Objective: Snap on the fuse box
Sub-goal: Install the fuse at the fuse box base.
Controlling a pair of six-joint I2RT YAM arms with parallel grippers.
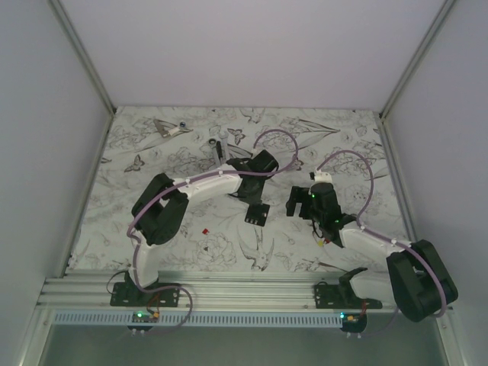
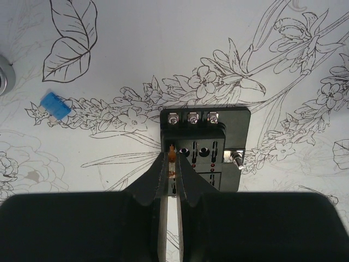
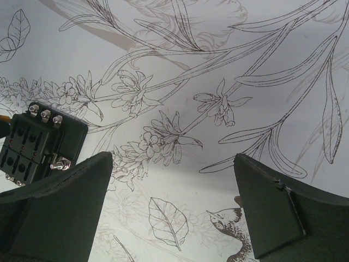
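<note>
On white-walled floral table (image 1: 366, 152), fuse box (image 2: 207, 147)

Count as observed:

- Fuse box (image 2: 218, 147): one.
- Screws (image 2: 192, 117) in a row on its edge: three.
- Side stud (image 2: 237, 159) on the box: one.
- Fuses confirmed: two, being one blue fuse (image 2: 54, 105) and one orange fuse (image 2: 172, 155).
- Red piece (image 1: 204, 228): one, too small to identify.
- Arms: two, a left arm (image 1: 206, 181) and a right arm (image 1: 374, 240).
- Grippers: two, a left gripper (image 2: 173, 158) and a right gripper (image 3: 173, 158), with two fingers each.
- Small metal parts (image 1: 169, 128) at the far side: two.
</note>
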